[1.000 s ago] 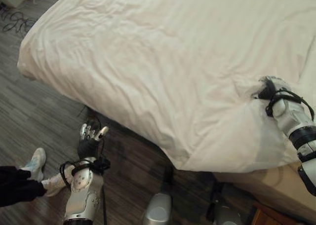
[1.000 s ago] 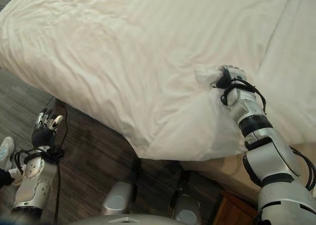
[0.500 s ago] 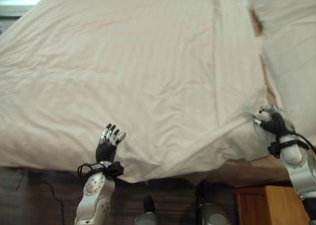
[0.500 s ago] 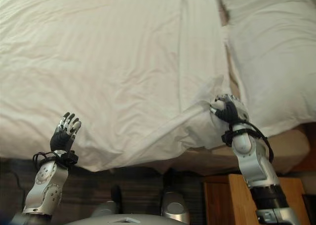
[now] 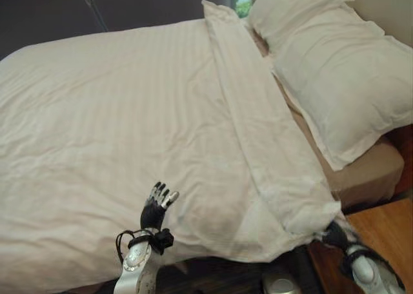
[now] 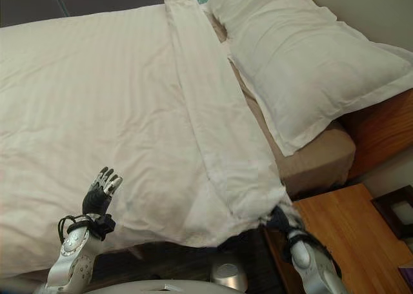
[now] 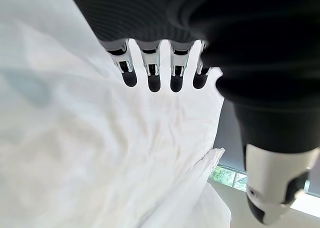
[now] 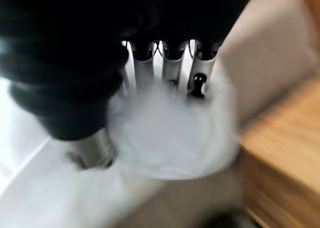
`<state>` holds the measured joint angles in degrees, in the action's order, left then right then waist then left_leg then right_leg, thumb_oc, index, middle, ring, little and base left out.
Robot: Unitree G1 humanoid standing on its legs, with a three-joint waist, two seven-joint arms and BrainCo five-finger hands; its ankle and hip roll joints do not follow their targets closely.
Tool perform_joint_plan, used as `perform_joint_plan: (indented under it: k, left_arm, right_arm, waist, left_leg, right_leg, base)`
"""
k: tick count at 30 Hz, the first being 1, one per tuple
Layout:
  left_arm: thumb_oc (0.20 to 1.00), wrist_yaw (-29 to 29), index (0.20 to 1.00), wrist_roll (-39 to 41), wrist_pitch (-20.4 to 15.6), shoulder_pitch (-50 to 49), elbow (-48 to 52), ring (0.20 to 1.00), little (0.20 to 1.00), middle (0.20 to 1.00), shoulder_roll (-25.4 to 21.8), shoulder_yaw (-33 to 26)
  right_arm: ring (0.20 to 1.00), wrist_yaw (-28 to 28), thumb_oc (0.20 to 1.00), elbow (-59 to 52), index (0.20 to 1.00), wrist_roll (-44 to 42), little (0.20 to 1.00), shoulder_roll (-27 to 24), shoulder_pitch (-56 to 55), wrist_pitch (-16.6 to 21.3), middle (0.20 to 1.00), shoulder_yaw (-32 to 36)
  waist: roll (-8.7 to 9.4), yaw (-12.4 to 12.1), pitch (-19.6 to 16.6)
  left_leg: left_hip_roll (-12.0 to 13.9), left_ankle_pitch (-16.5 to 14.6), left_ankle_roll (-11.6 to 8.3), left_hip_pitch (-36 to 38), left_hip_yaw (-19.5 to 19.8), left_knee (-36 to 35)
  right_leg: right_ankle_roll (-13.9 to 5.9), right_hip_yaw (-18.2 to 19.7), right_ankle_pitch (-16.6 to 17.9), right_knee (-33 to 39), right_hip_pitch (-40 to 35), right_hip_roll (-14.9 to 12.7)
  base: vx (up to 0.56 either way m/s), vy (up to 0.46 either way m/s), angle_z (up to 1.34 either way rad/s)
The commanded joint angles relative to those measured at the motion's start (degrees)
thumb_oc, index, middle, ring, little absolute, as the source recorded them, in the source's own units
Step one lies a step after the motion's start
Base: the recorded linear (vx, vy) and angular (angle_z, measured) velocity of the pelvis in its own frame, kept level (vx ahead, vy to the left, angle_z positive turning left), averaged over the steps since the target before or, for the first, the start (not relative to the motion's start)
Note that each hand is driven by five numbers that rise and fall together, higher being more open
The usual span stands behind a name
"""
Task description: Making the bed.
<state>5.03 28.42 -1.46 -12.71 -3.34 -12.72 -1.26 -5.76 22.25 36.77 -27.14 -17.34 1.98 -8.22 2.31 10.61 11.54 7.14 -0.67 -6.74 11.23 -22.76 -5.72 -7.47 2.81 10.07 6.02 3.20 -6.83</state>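
Note:
A white striped duvet (image 5: 116,133) covers the bed, its top edge folded back in a band (image 5: 239,94) below a large white pillow (image 5: 329,68). My left hand (image 5: 155,210) is raised over the duvet's near edge, open, with its fingers (image 7: 150,63) straight and nothing in them. At the bed's near right side my right hand (image 6: 279,219) is shut on the duvet's corner (image 6: 258,200). Its fingers (image 8: 167,63) are curled into bunched white cloth (image 8: 170,133).
Tan mattress sheet (image 6: 316,158) is bare between the duvet and the pillow. A wooden nightstand (image 6: 342,229) stands right of my right hand, with a dark framed thing (image 6: 395,211) on it. A wooden headboard (image 6: 381,123) runs behind the pillow.
The camera has swung toward the head of the bed, bringing the pillow and nightstand into view. My right hand keeps hold of the duvet corner, now low at the bed's side.

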Motion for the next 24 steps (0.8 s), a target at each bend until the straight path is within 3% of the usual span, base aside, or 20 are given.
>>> perform_joint_plan:
  k: [1, 3, 5, 7, 8, 10, 11, 13, 14, 15, 16, 18, 19, 20, 22, 24]
  left_arm:
    - [1.000, 2.9, 1.000, -2.2, -5.6, 5.7, 0.2, 1.000, 1.000, 1.000, -1.9, 0.0]
    - [1.000, 3.5, 1.000, -2.2, -6.0, 7.6, 0.0, 1.000, 1.000, 1.000, -2.1, 1.9]
    - [1.000, 3.4, 1.000, -2.0, -5.9, 8.4, 0.4, 1.000, 1.000, 1.000, -2.9, 3.4]
    - [1.000, 2.9, 1.000, -1.5, -5.7, 8.5, 0.7, 1.000, 1.000, 1.000, -3.6, 3.7]
    - [1.000, 1.9, 1.000, -0.2, -5.0, 8.7, 1.5, 1.000, 1.000, 1.000, -5.5, 3.4]
    - [1.000, 1.7, 1.000, 0.2, -5.1, 8.7, 1.7, 1.000, 1.000, 1.000, -6.1, 3.1]
    - [1.000, 1.9, 1.000, 1.4, -4.8, 8.8, 2.4, 1.000, 1.000, 1.000, -6.9, 2.4]
    - [1.000, 1.9, 1.000, 2.5, -4.5, 8.9, 3.2, 1.000, 1.000, 1.000, -6.5, 2.1]
    - [1.000, 2.5, 1.000, 2.9, -4.5, 9.1, 3.4, 1.000, 1.000, 1.000, -6.1, 2.0]
    - [1.000, 2.8, 1.000, 2.9, -4.2, 9.1, 3.7, 1.000, 1.000, 1.000, -5.6, 1.8]
    - [1.000, 3.0, 1.000, 2.9, -4.0, 9.4, 3.6, 1.000, 1.000, 1.000, -4.4, 2.2]
    - [1.000, 3.1, 1.000, 3.1, -4.1, 9.5, 3.4, 1.000, 1.000, 1.000, -4.1, 2.6]
    - [1.000, 3.5, 1.000, 3.4, -4.0, 9.8, 3.7, 1.000, 1.000, 1.000, -3.7, 3.6]
    - [1.000, 3.5, 1.000, 3.4, -3.9, 9.8, 3.7, 1.000, 1.000, 1.000, -3.7, 3.6]
    - [1.000, 3.2, 1.000, 4.6, -3.2, 10.1, 3.6, 1.000, 1.000, 1.000, -3.4, 4.2]
    - [1.000, 2.4, 1.000, 6.7, -2.0, 10.0, 3.2, 1.000, 1.000, 1.000, -3.7, 4.8]
  right_arm:
    - [1.000, -6.3, 1.000, 16.3, 1.000, -0.6, 1.000, 3.4, 4.0, -2.9, 1.000, -2.9]
    - [1.000, -7.2, 1.000, 36.9, 1.000, -1.9, 1.000, 7.1, 6.1, -6.8, 1.000, -5.1]
    - [1.000, -7.6, 1.000, 48.0, 1.000, -4.6, 1.000, 8.2, 8.7, -9.8, 1.000, -4.2]
    - [1.000, -7.4, 1.000, 53.0, 1.000, -5.3, 1.000, 7.7, 10.1, -11.4, 1.000, -3.4]
    - [1.000, -7.6, 1.000, 58.5, 1.000, -10.2, 1.000, 2.3, 13.3, -13.5, 1.000, 2.5]
    - [1.000, -8.6, 1.000, 58.7, 1.000, -12.0, 1.000, -0.2, 14.6, -13.4, 1.000, 4.7]
    - [1.000, -9.4, 1.000, 54.1, 1.000, -16.6, 1.000, -5.5, 18.3, -11.8, 1.000, 8.3]
    - [1.000, -9.9, 1.000, 49.0, 1.000, -19.1, 1.000, -7.3, 19.5, -10.1, 1.000, 8.9]
    - [0.410, -10.9, 0.410, 43.0, 0.410, -21.9, 0.410, -8.9, 20.8, -9.0, 0.410, 9.8]
    - [0.200, -11.2, 0.200, 33.7, 0.200, -22.5, 0.200, -9.4, 20.7, -8.9, 0.200, 9.9]
    - [0.200, -12.9, 0.200, 19.8, 0.200, -24.6, 0.200, -9.2, 22.0, -7.2, 0.200, 10.3]
    - [0.200, -13.9, 0.200, 14.4, 0.200, -27.4, 0.200, -8.0, 23.4, -6.2, 0.200, 10.5]
    - [0.200, -14.4, 0.200, 2.0, 0.200, -33.9, 0.200, -5.3, 27.1, -3.3, 0.200, 9.4]
    - [0.200, -14.4, 0.200, 1.9, 0.200, -33.9, 0.200, -5.3, 27.0, -3.4, 0.200, 9.4]
    - [0.200, -13.3, 0.200, -4.7, 0.200, -42.8, 0.200, -2.1, 30.0, -0.7, 0.200, 8.6]
    - [0.200, -11.1, 0.200, -8.3, 0.200, -59.6, 0.200, 3.2, 34.0, 2.4, 0.200, 8.7]
  waist:
    - [1.00, 0.4, 1.7]
    - [1.16, -0.1, 1.6]
    - [1.53, -1.2, 1.1]
    - [1.67, -1.8, 1.1]
    - [2.01, -3.1, 0.8]
    - [2.02, -3.4, 0.8]
    - [2.16, -3.8, 0.7]
    - [2.20, -3.8, 0.5]
    - [2.22, -3.8, 0.5]
    - [2.21, -3.8, 0.3]
    - [2.07, -3.9, 0.0]
    - [1.88, -4.2, 0.0]
    - [1.76, -5.1, 0.0]
    - [1.79, -5.0, 0.0]
    - [1.45, -6.0, 0.0]
    - [0.89, -7.6, 0.1]
  left_leg:
    - [1.3, -0.4, 0.75, 0.1, 3.2, 0.7]
    - [1.5, -0.8, 0.67, 0.3, 3.6, 0.7]
    - [1.7, -0.4, 0.55, -0.2, 4.3, 0.7]
    - [1.9, -0.4, 0.52, -0.4, 4.9, 0.7]
    - [2.1, -0.1, 0.33, -0.8, 5.9, 0.7]
    - [2.2, 0.0, 0.31, -0.9, 6.0, 0.7]
    - [2.2, 0.2, 0.30, -0.9, 6.0, 0.7]
    - [2.2, 0.3, 0.32, -1.1, 5.9, 0.7]
    - [2.2, 0.0, 0.38, -0.8, 5.8, 0.7]
    - [2.2, 0.3, 0.36, -1.0, 5.6, 0.7]
    - [2.1, 0.3, 0.49, -1.2, 5.5, 0.7]
    - [2.1, 0.0, 0.58, -0.9, 5.6, 0.7]
    - [2.1, 0.5, 0.65, -1.4, 5.9, 0.7]
    - [2.1, 0.5, 0.65, -1.4, 6.0, 0.7]
    - [2.2, 0.7, 0.63, -1.7, 6.5, 0.7]
    - [2.1, 1.1, 0.47, -2.4, 7.8, 0.7]
  right_leg:
    - [-4.35, -3.4, -4.0, -1.4, -3.4, -3.9]
    - [-4.35, -3.8, -4.6, -1.4, -3.9, -3.8]
    - [-4.11, -4.4, -4.6, -1.1, -4.3, -3.8]
    - [-3.98, -5.0, -4.9, -1.0, -4.7, -3.9]
    - [-3.78, -6.0, -5.4, -1.0, -5.2, -3.9]
    - [-3.76, -6.1, -5.5, -1.0, -5.3, -3.8]
    - [-3.69, -5.9, -5.5, -1.0, -5.2, -3.7]
    - [-3.65, -5.5, -5.4, -1.0, -5.0, -3.6]
    - [-3.74, -5.4, -5.7, -1.0, -5.2, -3.5]
    - [-3.57, -5.2, -5.4, -1.0, -4.9, -3.5]
    - [-3.39, -5.2, -5.4, -1.0, -4.7, -3.4]
    - [-3.44, -5.4, -5.8, -1.0, -5.2, -3.4]
    - [-3.12, -5.7, -5.7, -1.0, -5.1, -3.4]
    - [-3.11, -5.8, -5.7, -1.0, -5.1, -3.4]
    - [-2.92, -6.5, -6.0, -1.0, -5.5, -3.6]
    - [-2.52, -8.2, -6.7, -1.0, -6.5, -3.9]
  base:
    - [-0.02, -0.034, 0.03]
    - [0.01, -0.032, 0.04]
    - [0.01, -0.055, -0.04]
    - [0.01, -0.042, 0.04]
    - [0.00, -0.027, 0.21]
    - [-0.01, -0.004, 0.15]
    - [-0.01, 0.013, 0.08]
    - [0.00, 0.000, 0.00]
    - [-0.01, 0.013, -0.04]
    - [0.01, 0.008, 0.05]
    - [-0.01, -0.005, -0.07]
    - [0.02, 0.001, -0.06]
    - [0.02, -0.018, 0.05]
    - [0.00, -0.033, 0.11]
    - [0.01, -0.033, 0.22]
    - [0.03, -0.056, 0.30]
